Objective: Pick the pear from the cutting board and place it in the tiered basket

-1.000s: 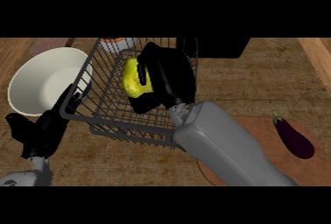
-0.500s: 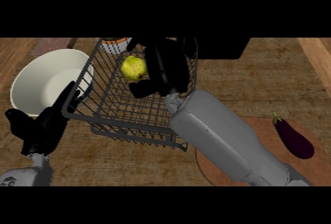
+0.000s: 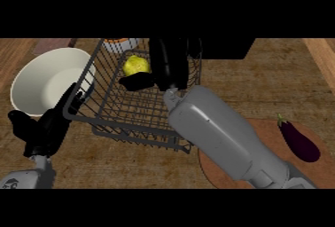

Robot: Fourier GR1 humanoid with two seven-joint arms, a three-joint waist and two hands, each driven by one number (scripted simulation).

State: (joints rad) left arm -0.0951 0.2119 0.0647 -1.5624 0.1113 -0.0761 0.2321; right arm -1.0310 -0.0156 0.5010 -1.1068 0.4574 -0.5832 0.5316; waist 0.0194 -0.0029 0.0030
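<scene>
The right hand (image 3: 171, 66) is reaching into the basket (image 3: 124, 116), fingers straightening beside the pear (image 3: 135, 64). The pear is looking light, smooth, bruisable; best cupped around its belly. The left hand (image 3: 46, 128) is resting open.

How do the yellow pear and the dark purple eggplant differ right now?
The yellow pear sits inside the wire tiered basket; the dark purple eggplant lies on the round wooden cutting board. The pear is small and rounded, the eggplant long and slender. The right hand is beside the pear; nothing is near the eggplant. Both are whole produce.
</scene>
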